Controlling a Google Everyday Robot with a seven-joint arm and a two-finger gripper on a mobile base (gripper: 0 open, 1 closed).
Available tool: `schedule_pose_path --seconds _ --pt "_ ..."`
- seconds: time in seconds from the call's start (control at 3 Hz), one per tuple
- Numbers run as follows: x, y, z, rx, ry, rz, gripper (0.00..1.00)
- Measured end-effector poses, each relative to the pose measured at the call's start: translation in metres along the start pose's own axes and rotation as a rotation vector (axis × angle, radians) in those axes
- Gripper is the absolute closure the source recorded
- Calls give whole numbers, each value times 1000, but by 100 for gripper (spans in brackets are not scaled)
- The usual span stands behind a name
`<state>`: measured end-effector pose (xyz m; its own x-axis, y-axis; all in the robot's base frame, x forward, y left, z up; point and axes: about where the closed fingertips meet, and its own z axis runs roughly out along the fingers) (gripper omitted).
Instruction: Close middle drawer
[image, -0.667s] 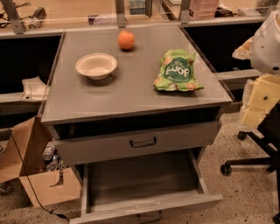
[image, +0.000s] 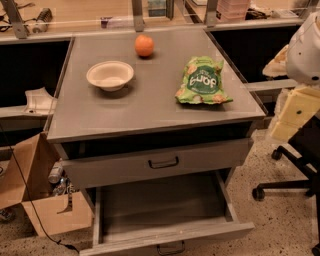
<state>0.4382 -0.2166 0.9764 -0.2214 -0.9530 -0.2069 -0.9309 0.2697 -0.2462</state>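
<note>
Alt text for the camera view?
The middle drawer of a grey cabinet is pulled far out; the drawer above is ajar. On top sit a bowl, an orange and a snack bag. The tool hangs at the right edge.

We count two drawers (image: 200, 157) (image: 165, 205), one bowl (image: 110, 75), one orange (image: 144, 45), one bag (image: 202, 81), one box (image: 35, 200); gripper unseen past three o'clock.

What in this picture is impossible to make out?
Camera view:
- middle drawer: its front and handle are cut by the bottom edge.
- top drawer: its inside is dark under the tabletop.
- gripper, right of the tabletop: partly cut by the right edge.
</note>
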Motion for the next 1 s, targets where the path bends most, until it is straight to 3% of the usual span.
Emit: schedule_pose_path --seconds 1.0 --pt "0 -1 -3 16 0 6 89"
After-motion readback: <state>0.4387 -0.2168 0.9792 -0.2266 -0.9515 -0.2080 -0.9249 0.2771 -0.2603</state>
